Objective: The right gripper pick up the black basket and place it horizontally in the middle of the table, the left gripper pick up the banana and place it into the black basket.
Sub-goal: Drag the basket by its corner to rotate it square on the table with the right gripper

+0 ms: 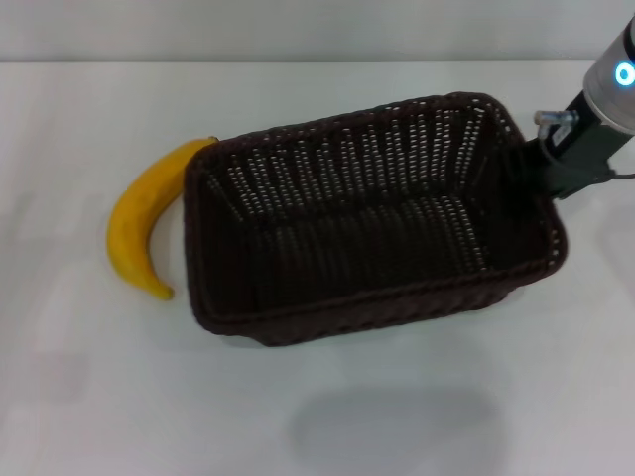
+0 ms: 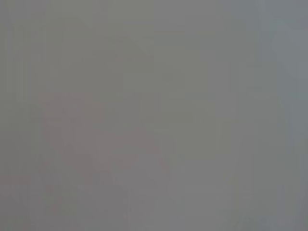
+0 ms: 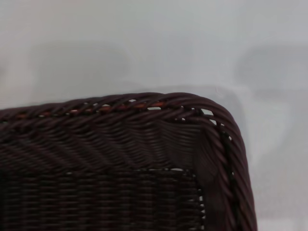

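The black basket (image 1: 367, 223) is a large dark woven basket in the middle of the head view, open side up and lying lengthwise across. It rests on the table (image 1: 327, 416). My right gripper (image 1: 536, 159) grips the rim at the basket's right end, below the white arm with the blue ring light. The right wrist view shows a corner of the braided rim (image 3: 192, 103) close up. The banana (image 1: 134, 233) lies on the table against the basket's left end. The left gripper is out of view.
The left wrist view shows only plain grey. The white table (image 3: 144, 43) runs on all sides of the basket, with a pale wall edge along the far side.
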